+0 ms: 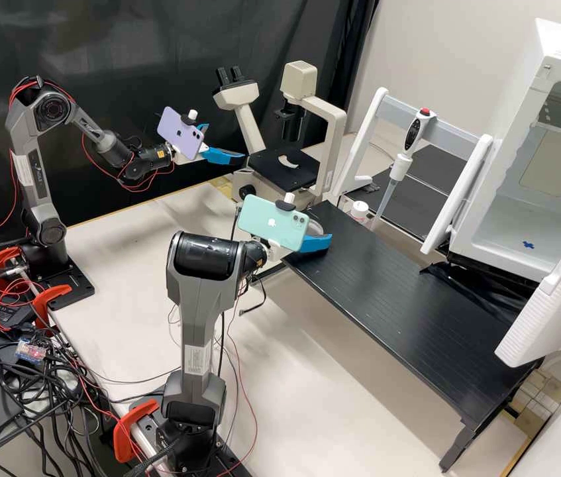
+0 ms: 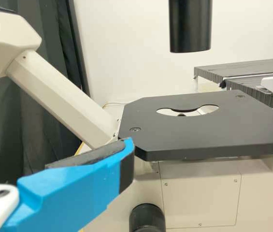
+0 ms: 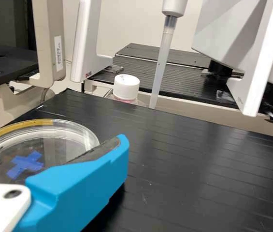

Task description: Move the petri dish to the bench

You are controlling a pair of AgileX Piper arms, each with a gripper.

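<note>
Microscope (image 1: 335,132) upper centre of the frame, pipette (image 1: 400,167) to its right, incubator (image 1: 524,136) upper right; before the pipette, the raised platform (image 1: 406,298), petri dish (image 3: 59,141) at its left end.

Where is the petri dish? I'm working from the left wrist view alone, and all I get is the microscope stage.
Observer: The dish is at the right gripper, over the end of the black bench nearest the microscope.
Operator: How would I know that dish from another?
Observer: It has a yellow strip along its rim, and a blue cross shows inside the rim.
Operator: Anything beyond the bench I should keep clear of?
Observer: Yes, a white-capped bottle and a pipette, tip down, both just past the bench's far edge.
</note>
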